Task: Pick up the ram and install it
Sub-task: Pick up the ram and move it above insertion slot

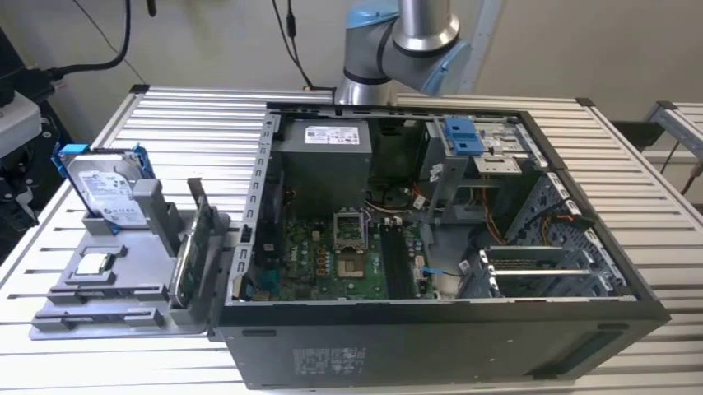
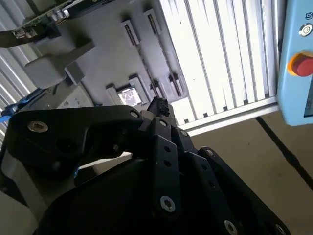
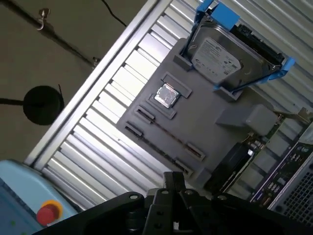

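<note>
One grey tray [image 1: 130, 284] holds HDD [image 1: 104, 188], CPU chip [image 1: 92, 263] & ram [image 1: 183, 278] on edge

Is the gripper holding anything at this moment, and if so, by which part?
Nothing is held. The gripper has its jaws together with nothing between them; the ram stands in the grey holder.

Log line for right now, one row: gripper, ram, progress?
gripper: shut, empty | position: over gray parts tray | ram: in tray beside case, untouched | install: not yet done
</note>
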`<control>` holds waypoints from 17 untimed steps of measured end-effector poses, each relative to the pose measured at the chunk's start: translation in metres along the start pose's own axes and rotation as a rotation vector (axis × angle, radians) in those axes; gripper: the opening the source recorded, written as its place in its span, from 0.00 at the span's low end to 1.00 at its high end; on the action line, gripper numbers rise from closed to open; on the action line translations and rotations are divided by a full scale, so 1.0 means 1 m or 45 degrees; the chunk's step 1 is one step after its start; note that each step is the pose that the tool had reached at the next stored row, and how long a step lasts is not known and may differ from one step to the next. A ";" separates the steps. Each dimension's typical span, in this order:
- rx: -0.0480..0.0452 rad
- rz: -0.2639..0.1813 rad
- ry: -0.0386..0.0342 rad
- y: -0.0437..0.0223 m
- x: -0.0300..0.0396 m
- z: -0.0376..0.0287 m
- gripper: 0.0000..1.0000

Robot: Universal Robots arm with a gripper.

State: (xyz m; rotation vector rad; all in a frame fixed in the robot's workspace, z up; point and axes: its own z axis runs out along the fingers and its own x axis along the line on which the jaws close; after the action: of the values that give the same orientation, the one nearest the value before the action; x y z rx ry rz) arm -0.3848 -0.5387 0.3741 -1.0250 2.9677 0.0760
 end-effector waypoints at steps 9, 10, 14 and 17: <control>-0.003 -0.209 0.0102 0.0000 0.0000 0.0000 0.11; -0.003 -0.232 0.0114 0.0000 0.0000 0.0000 0.11; -0.003 -0.323 0.0171 -0.0001 0.0000 0.0001 0.11; -0.002 -0.385 0.0199 -0.0002 0.0000 0.0004 0.11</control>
State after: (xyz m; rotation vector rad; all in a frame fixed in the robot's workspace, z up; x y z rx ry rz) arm -0.3847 -0.5388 0.3737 -1.4646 2.7864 0.0695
